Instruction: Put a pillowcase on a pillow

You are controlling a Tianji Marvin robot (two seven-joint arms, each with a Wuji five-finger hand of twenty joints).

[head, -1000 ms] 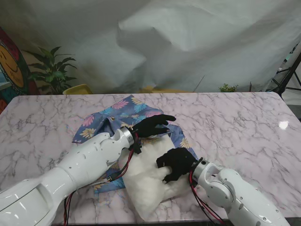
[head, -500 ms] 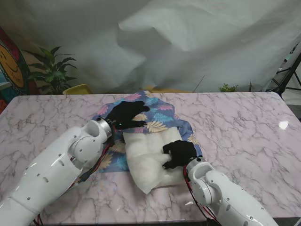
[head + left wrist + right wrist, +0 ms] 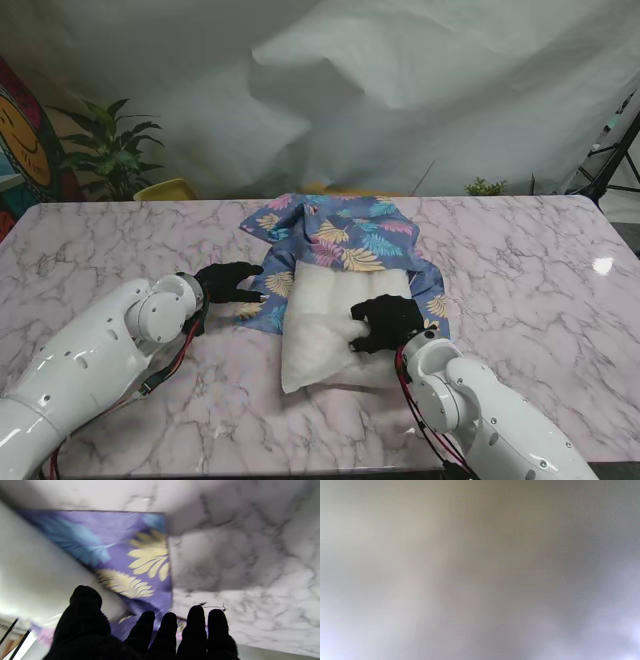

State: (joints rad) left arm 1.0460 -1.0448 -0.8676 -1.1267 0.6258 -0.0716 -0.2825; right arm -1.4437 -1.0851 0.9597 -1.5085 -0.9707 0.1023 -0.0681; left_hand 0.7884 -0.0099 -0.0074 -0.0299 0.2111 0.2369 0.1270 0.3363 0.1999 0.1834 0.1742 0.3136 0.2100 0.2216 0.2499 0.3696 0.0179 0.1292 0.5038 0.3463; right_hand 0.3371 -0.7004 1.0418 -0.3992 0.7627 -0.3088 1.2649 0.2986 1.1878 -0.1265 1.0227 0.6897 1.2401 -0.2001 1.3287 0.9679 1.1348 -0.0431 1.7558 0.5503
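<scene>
The white pillow [image 3: 325, 325] lies mid-table, with its far end resting on the blue leaf-print pillowcase [image 3: 345, 235]. The pillowcase spreads out flat beyond the pillow and past both of its sides. My right hand [image 3: 385, 320], in a black glove, sits on the pillow's right part with its fingers curled into the filling. My left hand [image 3: 228, 282] hovers at the pillowcase's left edge, fingers straight and holding nothing. In the left wrist view the fingers [image 3: 170, 632] point at a corner of the pillowcase [image 3: 140, 562]. The right wrist view is a featureless blur.
The marble table [image 3: 520, 270] stretches bare to the right and left. A white sheet [image 3: 400, 90] hangs behind it. A potted plant [image 3: 110, 150] and a yellow object [image 3: 165, 189] stand at the far left, and a tripod leg [image 3: 610, 160] at the far right.
My left hand let go of the pillowcase and drew back left and nearer to me. The pillowcase now lies spread farther away. The pillow slid farther from me under my right hand.
</scene>
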